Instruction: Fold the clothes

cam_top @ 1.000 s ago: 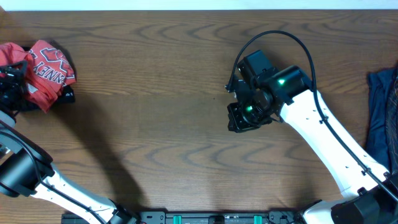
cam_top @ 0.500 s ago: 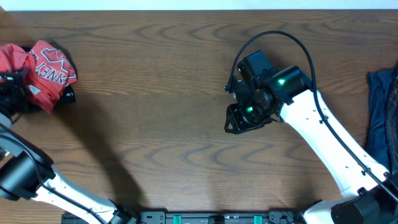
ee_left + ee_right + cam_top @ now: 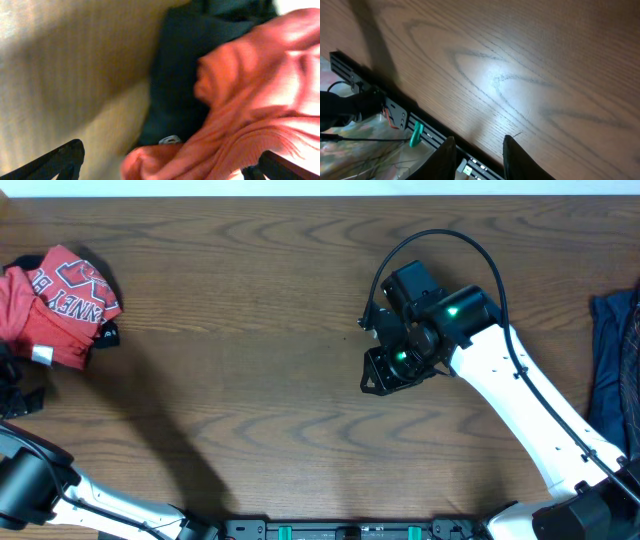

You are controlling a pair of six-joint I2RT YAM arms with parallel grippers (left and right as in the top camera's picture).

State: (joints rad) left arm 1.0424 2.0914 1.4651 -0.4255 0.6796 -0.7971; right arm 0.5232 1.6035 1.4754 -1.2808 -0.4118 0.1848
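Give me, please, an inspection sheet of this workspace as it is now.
Surface: brown wooden table, grain visible.
Job's things: coral-red T-shirt bunched at far left, unfolded, dark fabric beside it; dark blue garment at right edge.
Clutter: nothing seen.
Grippers: left end effector open, at the T-shirt; right end effector open, narrow gap, empty, above the table.
Cables: black cable loops over the right arm.
Surroundings: black rail along the table's near edge.
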